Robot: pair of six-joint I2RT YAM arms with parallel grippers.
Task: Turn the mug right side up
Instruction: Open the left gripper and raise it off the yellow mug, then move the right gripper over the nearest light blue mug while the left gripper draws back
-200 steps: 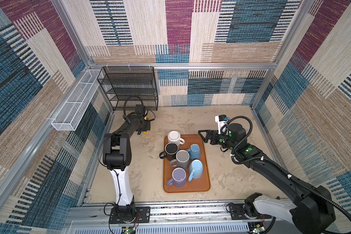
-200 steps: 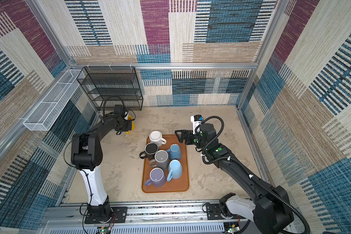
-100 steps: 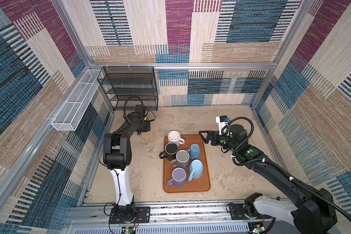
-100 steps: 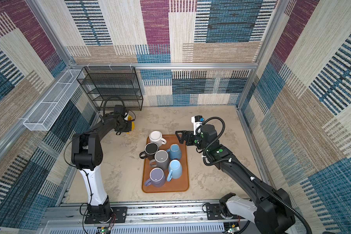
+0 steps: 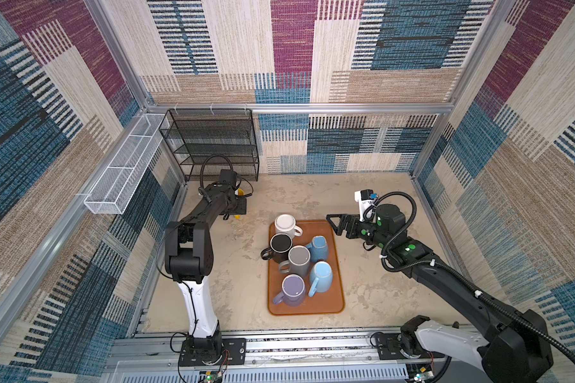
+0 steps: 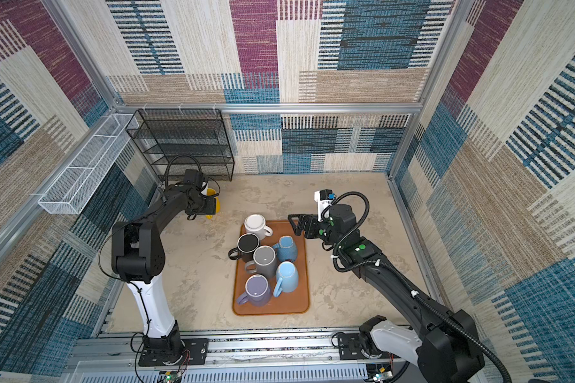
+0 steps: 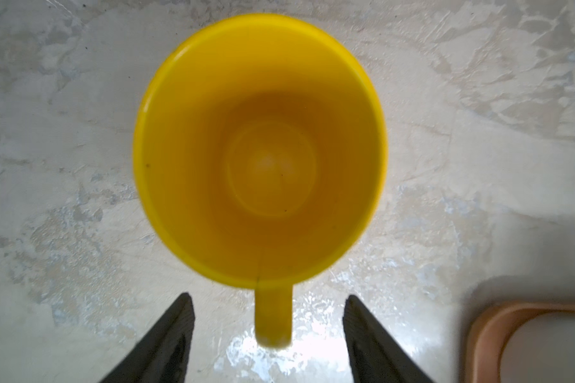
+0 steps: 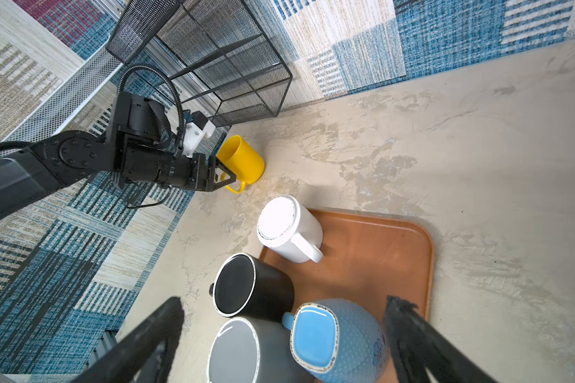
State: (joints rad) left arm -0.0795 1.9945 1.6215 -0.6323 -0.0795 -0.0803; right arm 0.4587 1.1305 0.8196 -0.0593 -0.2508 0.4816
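Mug [image 7: 259, 149], yellow, stands mouth-up on the beige table [image 8: 445, 132]. In a top view it [image 6: 217, 206] sits left of centre, just in front of the black mesh rack [image 6: 183, 146], half hidden under the left arm's wrist. It is well apart from the brown tray [image 8: 379, 238].

The left gripper [image 7: 268, 298] is spread, one jaw on each side of the mug's handle, and neither touches it. The right gripper [image 8: 284, 301] is also spread wide. It hangs empty over the upper end of the tray, above the dotted blue mug [image 8: 316, 335].

The yellow mug looks stiff, smooth-walled and fairly light, probably plastic or glazed ceramic, so it should be slick under hard pads. The handle is the surest hold, because a pinch across it keeps the body from rolling. A pinch on the wall over the rim would also serve.

This mug reads as done. The white mug [image 8: 279, 215], the black mug [image 8: 236, 285], the grey mug [image 8: 236, 348] and the others crowded on the tray show their bases upward. They touch one another, so a jaw pushed between them may knock a neighbour.
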